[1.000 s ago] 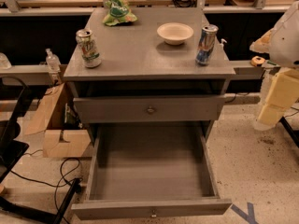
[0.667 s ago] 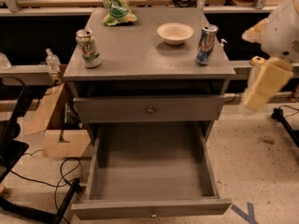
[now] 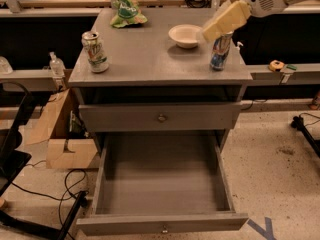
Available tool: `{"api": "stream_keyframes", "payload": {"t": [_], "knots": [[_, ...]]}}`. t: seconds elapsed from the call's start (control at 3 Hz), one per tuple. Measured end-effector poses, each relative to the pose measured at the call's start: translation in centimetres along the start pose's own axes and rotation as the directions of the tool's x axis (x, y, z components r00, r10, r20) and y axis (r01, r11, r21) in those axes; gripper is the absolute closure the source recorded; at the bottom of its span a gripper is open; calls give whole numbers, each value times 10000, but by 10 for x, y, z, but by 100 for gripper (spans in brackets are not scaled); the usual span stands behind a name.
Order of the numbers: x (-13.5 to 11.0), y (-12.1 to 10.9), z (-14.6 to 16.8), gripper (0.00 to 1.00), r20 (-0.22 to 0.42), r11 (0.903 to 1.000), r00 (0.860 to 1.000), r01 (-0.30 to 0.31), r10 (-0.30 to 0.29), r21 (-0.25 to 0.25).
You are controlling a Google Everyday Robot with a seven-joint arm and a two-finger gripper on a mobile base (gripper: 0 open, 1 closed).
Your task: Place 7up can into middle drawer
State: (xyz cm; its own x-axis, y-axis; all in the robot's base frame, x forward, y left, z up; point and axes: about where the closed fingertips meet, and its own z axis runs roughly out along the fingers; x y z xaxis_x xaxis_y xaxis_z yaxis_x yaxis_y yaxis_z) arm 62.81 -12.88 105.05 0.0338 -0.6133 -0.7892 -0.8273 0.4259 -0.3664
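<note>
Grey wooden cabinet, tabletop (image 3: 155, 59) carrying four things. The 7up can (image 3: 95, 51) stands upright near the front left corner, untouched. The tool (image 3: 226, 20) hangs at the far right, just above a blue-and-silver can (image 3: 220, 51) and partly in front of it. I cannot tell whether the tool is open or closed, since only its cream housing shows. A white bowl (image 3: 185, 35) sits just left of the blue can, and a green bag (image 3: 127, 10) lies at the back. The middle drawer (image 3: 160, 184) is pulled fully out below, with nothing in it. The upper drawer (image 3: 160, 116) is shut.

Judged step: reach for the 7up can, grasp not yet begun. The tool is on the wrong side, well apart from the target, so it needs to cross leftward. It should travel high enough to pass over the bowl, and leave the blue can without clipping its top. At the 7up can it should come down square and close around mid-body. The can is close to the left and front edges, so a sideways nudge could tip it off. After the grasp it should lift straight up and move out past the front edge. It should then lower clear of the upper drawer front and set the can upright on the drawer floor, away from the walls.
</note>
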Motion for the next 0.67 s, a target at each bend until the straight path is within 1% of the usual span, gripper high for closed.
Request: {"api": "stream_keyframes", "payload": {"t": [0.33,0.67], "knots": [[-60,-12,38,0,2546,9954,9625,-959,933,-23],[-75,-16,41,0,2954,9940,9501,-1088,998,140]]}}
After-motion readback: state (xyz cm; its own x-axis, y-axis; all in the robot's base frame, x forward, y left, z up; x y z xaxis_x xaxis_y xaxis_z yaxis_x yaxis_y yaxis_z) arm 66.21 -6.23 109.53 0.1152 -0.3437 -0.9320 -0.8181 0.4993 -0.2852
